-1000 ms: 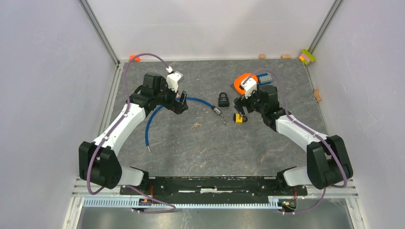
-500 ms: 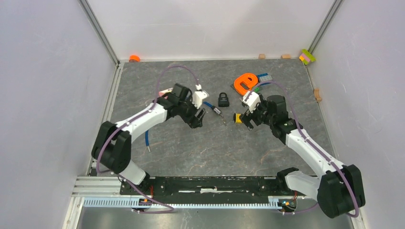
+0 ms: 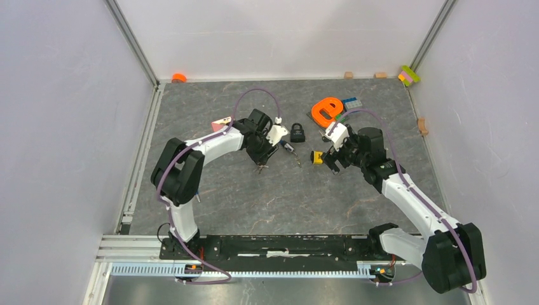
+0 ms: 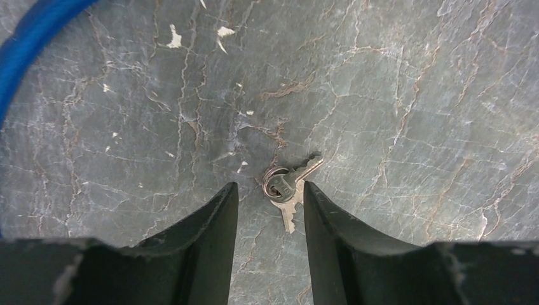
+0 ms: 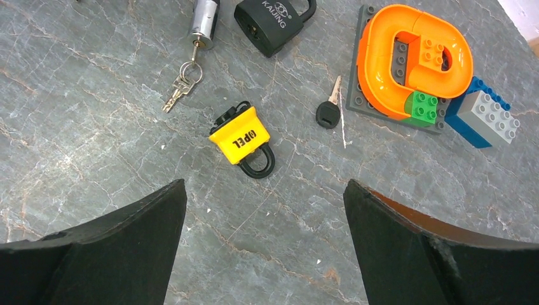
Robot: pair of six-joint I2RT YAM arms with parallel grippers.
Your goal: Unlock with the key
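Two small keys share the key ring [image 4: 287,186], lying flat on the gray table [image 4: 413,82]. Left claw [image 4: 270,185] sits low over it, partly open, one finger on either side of the ring. The finger on the right of that wrist view looks to be at a key's shoulder, maybe touching; can't say for sure. The other finger shows a clear gap. Nothing gripped. Blue cable [image 4: 28,44] cuts across the top-left corner of that view, well apart from the ring.

Right claw [image 5: 266,187] hangs wide open, holding nothing, above the yellow padlock [image 5: 240,136]. That lock lies flat, shackle pointing toward the claw, apart from both fingers. Black padlock [image 5: 273,18] sits beyond it, toward the far side. Beside the black one is a silver lock cylinder [image 5: 203,14] with a second key bunch [image 5: 181,84] at its end. Black-headed key [image 5: 327,113] lies alone between the yellow padlock and the orange toy track [image 5: 372,63], just beside the track's gray base plate [image 5: 398,58]. Blue and gray bricks [image 5: 489,121] touch that plate's corner.

From overhead, the key ring lies left of the cylinder and both padlocks, near them. Left arm curls in toward the middle, right arm reaches in from the other side.
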